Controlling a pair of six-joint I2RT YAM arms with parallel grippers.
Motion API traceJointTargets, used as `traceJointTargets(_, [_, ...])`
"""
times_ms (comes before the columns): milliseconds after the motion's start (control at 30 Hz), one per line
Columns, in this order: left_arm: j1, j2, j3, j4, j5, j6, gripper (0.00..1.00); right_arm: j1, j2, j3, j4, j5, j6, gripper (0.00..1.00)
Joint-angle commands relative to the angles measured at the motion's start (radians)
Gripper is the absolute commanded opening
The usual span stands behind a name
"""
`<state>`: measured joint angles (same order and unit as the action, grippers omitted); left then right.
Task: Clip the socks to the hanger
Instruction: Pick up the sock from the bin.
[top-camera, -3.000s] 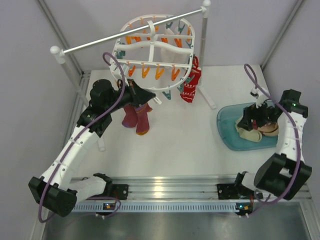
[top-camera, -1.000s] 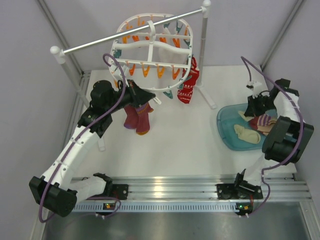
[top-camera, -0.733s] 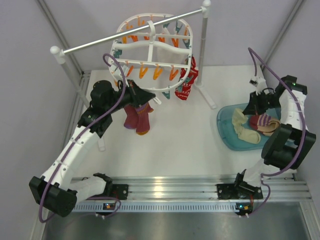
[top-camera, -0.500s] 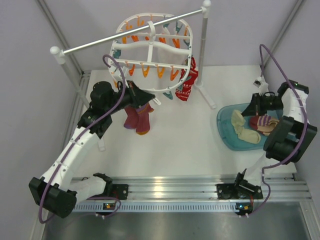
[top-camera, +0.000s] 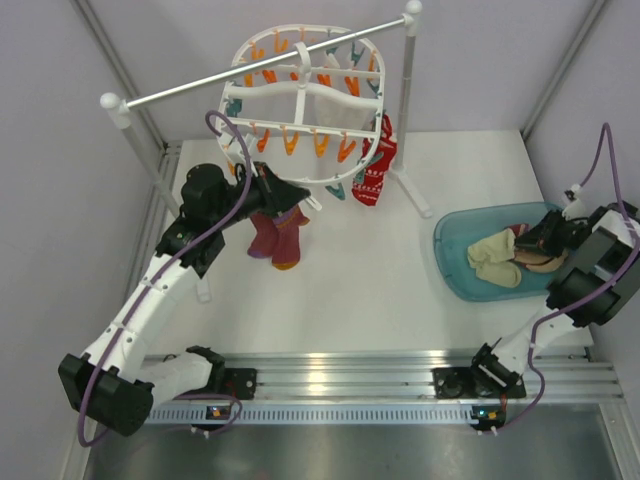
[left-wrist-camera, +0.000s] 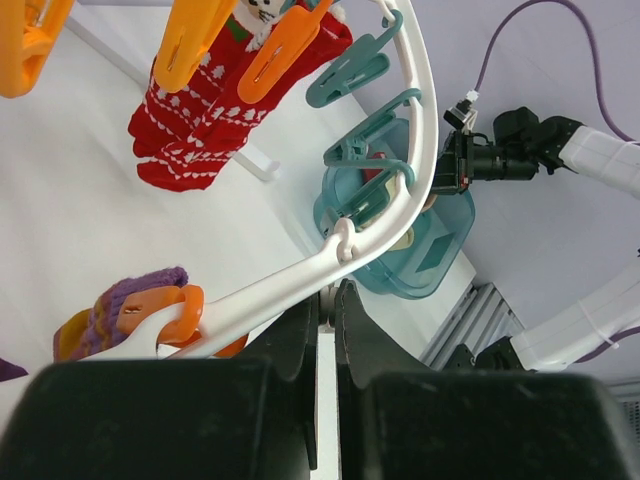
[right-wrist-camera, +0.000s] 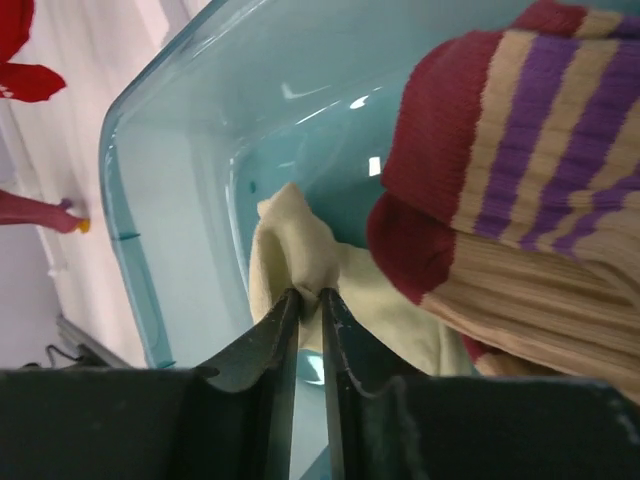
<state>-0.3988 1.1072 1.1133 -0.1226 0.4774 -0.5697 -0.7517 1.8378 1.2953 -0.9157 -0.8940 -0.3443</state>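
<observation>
The hanger (top-camera: 298, 100), a white oval frame with orange and teal clips, hangs from the rail at the back left. My left gripper (top-camera: 283, 190) is shut on its near rim (left-wrist-camera: 420, 130), and the left wrist view shows the fingers (left-wrist-camera: 300, 330) pinched on the white plastic. The socks (top-camera: 490, 255), cream with a striped part (top-camera: 535, 250), lie in the teal tub (top-camera: 450, 255) at the right. My right gripper (top-camera: 543, 238) reaches in from the tub's right side. In the right wrist view its tips (right-wrist-camera: 310, 295) pinch a fold of the cream sock (right-wrist-camera: 300, 250), beside the striped cuff (right-wrist-camera: 520, 150).
A metal rail (top-camera: 260, 65) on white posts spans the back. A red patterned sock (top-camera: 378, 170) and maroon socks with orange ends (top-camera: 275, 235) hang from clips on the hanger. The post's foot (top-camera: 415, 195) rests on the table between the hanger and the tub.
My right arm has swung from the tub's far side to its right edge. The cream sock still lies in the tub. My left arm has stayed still.
</observation>
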Motion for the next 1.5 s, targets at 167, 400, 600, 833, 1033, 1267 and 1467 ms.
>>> traceJointTargets(167, [0.003, -0.014, -0.017, 0.017, 0.026, 0.002, 0.00, -0.026, -0.092, 0.073, -0.014, 0.127, -0.276, 0.52])
traceJointTargets(400, [0.003, -0.003, 0.014, -0.015, 0.029, 0.022, 0.00, 0.008, -0.138, 0.110, -0.328, 0.101, -0.996, 0.56])
traceJointTargets(600, [0.003, 0.013, 0.022, -0.015, 0.030, 0.025, 0.00, 0.057, -0.186, -0.014, -0.383, 0.122, -1.480, 0.56])
traceJointTargets(833, [0.003, 0.028, 0.029, -0.006, 0.035, 0.031, 0.00, 0.133, -0.123, -0.027, -0.330, 0.147, -1.607, 0.66])
traceJointTargets(1033, [0.005, 0.028, 0.013, 0.001, 0.036, 0.030, 0.00, 0.186, -0.118, -0.105, -0.174, 0.171, -1.622, 0.64])
traceJointTargets(1267, [0.014, 0.028, 0.003, -0.005, 0.047, 0.030, 0.00, 0.245, -0.091, -0.119, -0.055, 0.167, -1.558, 0.59])
traceJointTargets(1467, [0.029, 0.023, -0.010, -0.006, 0.056, 0.025, 0.00, 0.259, -0.040, -0.091, -0.038, 0.208, -1.543, 0.57])
